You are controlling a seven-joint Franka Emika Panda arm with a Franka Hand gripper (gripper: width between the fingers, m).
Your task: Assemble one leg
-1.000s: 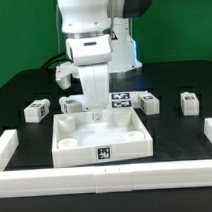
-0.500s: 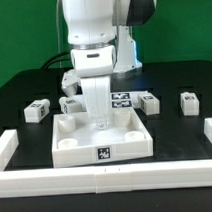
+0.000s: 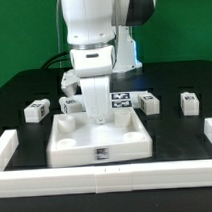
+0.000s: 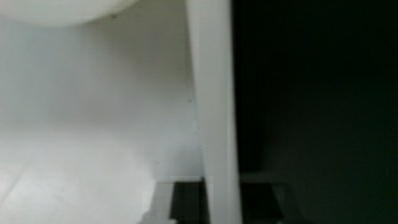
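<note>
Presently the gripper [image 3: 97,116] stands low astride the tabletop tray's rear wall. I judge it is placed there to steady or square the tray, since that is the part a leg must be fitted to.

Jaw state: nearly shut; whether still moving I cannot tell. The exterior view shows the fingers reaching down to the tray's rear wall; the wrist view shows only the tray floor, a raised rim [image 4: 210,100] and dark blurred shapes I cannot identify; whether that rim is pinched is not established. I judge no leg is in the tool, as I count four on the black table [image 3: 23,93], though the one by the arm is partly masked.

Position of the legs, all loose and behind the tray:
- the near leg [image 3: 71,104] is just beside the arm, on the exterior view's left;
- the left leg [image 3: 34,111] is further out that way;
- the right leg [image 3: 149,102] is near the tray's rear corner, on the exterior view's right;
- the far-right leg [image 3: 189,102] is well apart.

The marker board [image 3: 121,97] lies behind the tray, between the near leg and the right leg.

Finding: leg fitting not yet begun; the near leg is the likeliest pick, being closest to the tool.
</note>
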